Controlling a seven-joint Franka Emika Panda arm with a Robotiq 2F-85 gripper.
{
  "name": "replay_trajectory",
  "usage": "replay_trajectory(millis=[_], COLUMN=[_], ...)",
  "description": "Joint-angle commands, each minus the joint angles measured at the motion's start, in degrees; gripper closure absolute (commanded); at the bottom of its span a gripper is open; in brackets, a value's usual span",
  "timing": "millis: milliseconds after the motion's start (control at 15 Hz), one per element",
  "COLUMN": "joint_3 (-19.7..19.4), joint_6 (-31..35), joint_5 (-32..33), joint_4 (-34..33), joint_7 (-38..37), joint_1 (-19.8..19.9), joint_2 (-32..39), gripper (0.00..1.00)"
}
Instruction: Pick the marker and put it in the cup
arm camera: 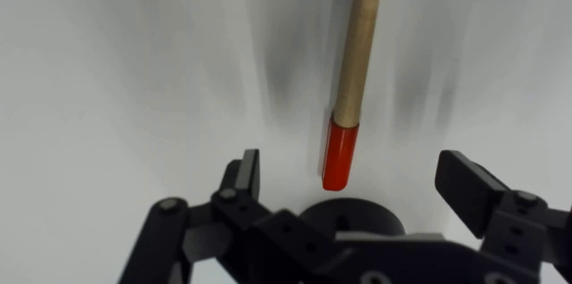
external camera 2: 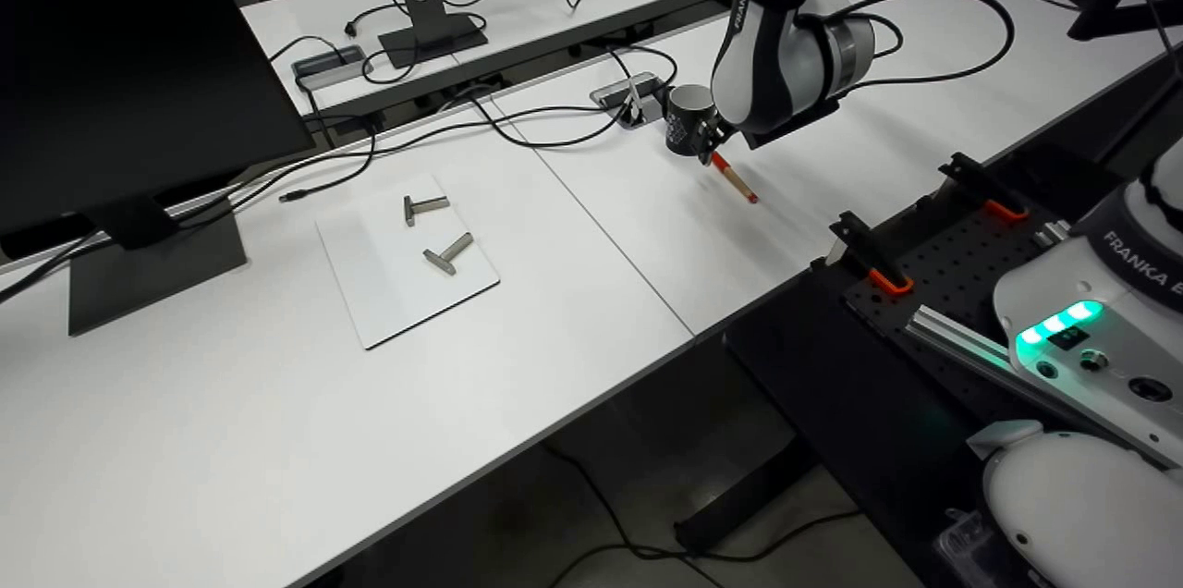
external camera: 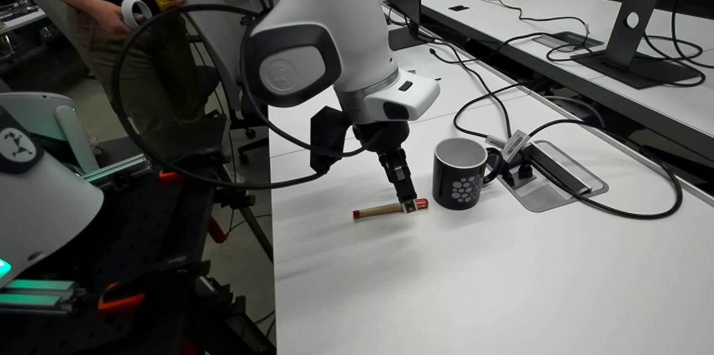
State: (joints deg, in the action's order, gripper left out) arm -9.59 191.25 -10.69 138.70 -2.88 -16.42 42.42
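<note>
Fingers [arm camera: 467, 192] spread wide, low in the wrist view, may, I fear, let the marker [arm camera: 355, 54], upper centre, swivel if pinching only its lower end.

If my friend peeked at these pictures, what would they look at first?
Probably the big white robot arm, bent over the white table in an exterior view. Next, maybe the red-and-tan marker lying on that table, its longer red end showing between the open fingers in the wrist view. Then the black mug, standing near that end.
</note>
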Motion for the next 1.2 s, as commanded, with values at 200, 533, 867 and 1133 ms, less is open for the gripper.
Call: replay_trajectory(millis=[200, 533, 867, 1133], joint_3=[-1.2, -2.2, -2.9, -1.2], joint_6=[-0.4, -0.2, -0.1, 0.1], joint_5=[0.4, 0.1, 0.0, 0.5], joint_4=[-2.1, -3.6, -4.1, -4.2], joint_7=[-0.6, -0.8, -0.8, -0.9], joint_1=[-0.9, -2.4, -3.0, -1.0], joint_2=[1.9, 3.9, 4.7, 4.7], gripper=[0.0, 0.0, 0.0, 0.0])
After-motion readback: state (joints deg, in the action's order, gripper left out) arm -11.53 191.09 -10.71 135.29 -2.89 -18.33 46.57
